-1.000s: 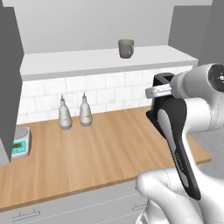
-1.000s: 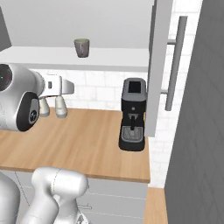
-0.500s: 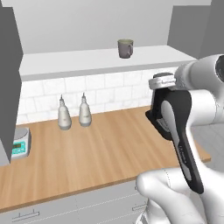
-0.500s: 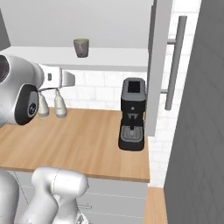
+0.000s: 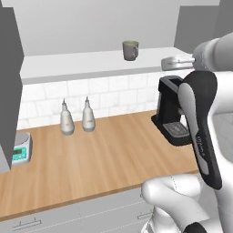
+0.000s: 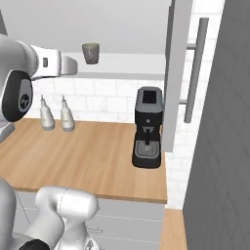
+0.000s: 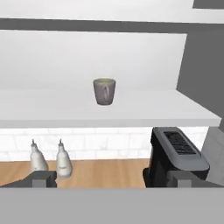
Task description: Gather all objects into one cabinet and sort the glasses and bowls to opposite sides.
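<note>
Claw [image 7: 112, 178] spread wide and empty, facing 1 grey cup [image 7: 104, 91] upright on the white cabinet shelf [image 7: 144, 111].

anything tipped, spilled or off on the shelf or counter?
Nothing stands out. The grey cup stands upright on the cabinet shelf. The two bottles are upright side by side on the counter, and the coffee machine sits square against the tiled wall. No spill shows.

Even, soft light in all three rendered views

No glare and no hard shadows; a faint shade lies under the shelf board [image 5: 91, 68] on the tiled wall [image 5: 104, 91]. Edges look slightly soft, with no bending at the borders.
</note>
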